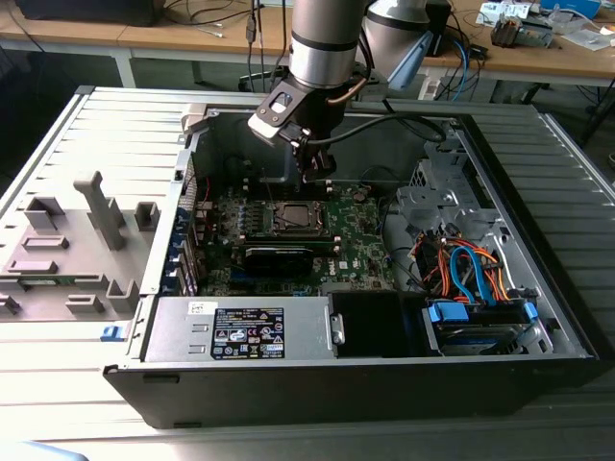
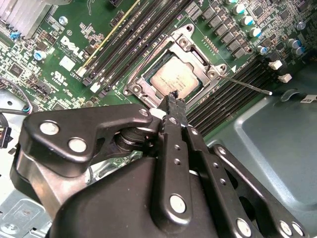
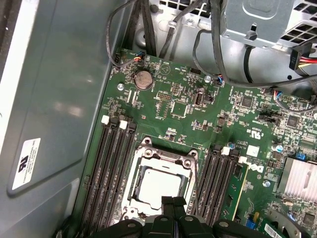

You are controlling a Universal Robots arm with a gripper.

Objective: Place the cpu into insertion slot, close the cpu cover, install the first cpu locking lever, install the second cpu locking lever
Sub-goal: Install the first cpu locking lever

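cpu: small flat square chip with a silver-grey metal top [image 2: 173, 82], sitting down in the small square dark insertion slot with the silvery border [image 1: 293, 217]
cpu cover: thin silvery square metal frame plate [image 3: 166, 159], lying flat over the slot with the chip showing through its window
lever: thin silvery wire rod [image 2: 247, 85] poking out sideways from the slot, looks unlatched to me
handling: chip is light and stiff but fragile underneath, I'd guess. The lever is springy, so take it by the free end.
gripper: black gripper [image 2: 174, 99] right above the slot's edge, fingers pretty much together, holding nothing
room: tight. Long black memory slots [image 3: 111, 168] flank the slot on both sides.
surface: green motherboard [image 3: 183, 99] inside an open dark computer case [image 1: 384, 384] on a grey ribbed table [image 1: 86, 134]
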